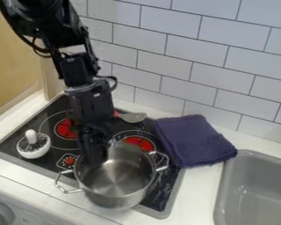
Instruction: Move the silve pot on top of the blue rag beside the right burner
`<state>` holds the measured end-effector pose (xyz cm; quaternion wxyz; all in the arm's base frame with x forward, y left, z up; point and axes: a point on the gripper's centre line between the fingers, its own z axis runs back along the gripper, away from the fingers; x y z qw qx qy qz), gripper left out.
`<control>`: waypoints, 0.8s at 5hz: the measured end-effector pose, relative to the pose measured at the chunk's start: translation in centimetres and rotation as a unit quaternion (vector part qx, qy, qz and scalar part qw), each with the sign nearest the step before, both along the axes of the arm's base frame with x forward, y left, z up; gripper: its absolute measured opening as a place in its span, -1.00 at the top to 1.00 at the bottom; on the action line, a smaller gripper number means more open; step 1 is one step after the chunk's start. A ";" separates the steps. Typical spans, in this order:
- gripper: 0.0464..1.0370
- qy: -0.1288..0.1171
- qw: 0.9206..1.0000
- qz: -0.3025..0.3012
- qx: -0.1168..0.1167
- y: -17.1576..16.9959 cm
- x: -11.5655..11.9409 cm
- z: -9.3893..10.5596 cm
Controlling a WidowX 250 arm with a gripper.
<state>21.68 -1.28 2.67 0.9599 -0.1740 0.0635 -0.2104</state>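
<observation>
The gripper [96, 156] hangs down at the left rear rim of the silver pot [120, 179], its lower end overlapping the pot's opening. Whether it holds the rim cannot be made out. The pot stands upright at the front right of the black stove, in front of the red right burner [139, 142], with a wire handle on either side. To the right of the burner lies the folded blue rag [194, 139], partly over the stove's right edge and partly on the white counter. Pot and rag are apart.
A white round object with a knob [34, 146] sits on the stove's left side. Behind the burners lies a grey spoon-like utensil [132, 117]. The grey sink [248, 159] is at the right, and a tiled wall [184, 61] rises behind.
</observation>
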 end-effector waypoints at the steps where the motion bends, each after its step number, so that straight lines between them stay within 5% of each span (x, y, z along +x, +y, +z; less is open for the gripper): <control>1: 0.97 0.006 0.999 0.045 0.005 0.0 0.1 1.3; 4: 0.97 -0.010 0.991 0.132 -0.026 -3.2 5.1 4.4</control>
